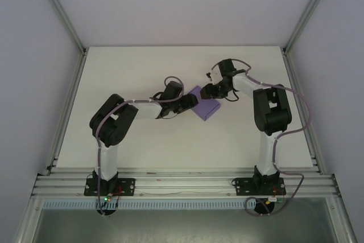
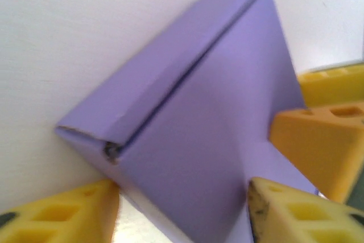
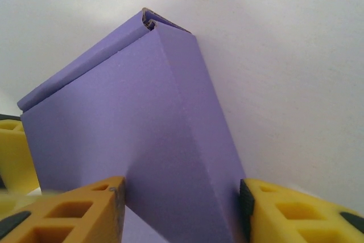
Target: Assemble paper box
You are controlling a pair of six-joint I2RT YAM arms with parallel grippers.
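Note:
The purple paper box [image 1: 206,107] is folded into a small rectangular box and sits mid-table between both arms. In the left wrist view the paper box [image 2: 193,118] shows a long lid seam and one tucked corner. My left gripper [image 1: 192,102] comes in from the left, and its yellow fingers [image 2: 62,214] bracket the box's near end, with a gap still at the left finger. My right gripper [image 1: 209,90] reaches from the back right. The paper box [image 3: 131,123] stands on edge in the right wrist view, with my right gripper [image 3: 182,189] around its near end.
The white table [image 1: 142,72] lies open around the box. Aluminium frame rails [image 1: 182,177] run along its near edge and sides, with grey walls behind. The right gripper's orange fingers [image 2: 318,140] press on the box at the right of the left wrist view.

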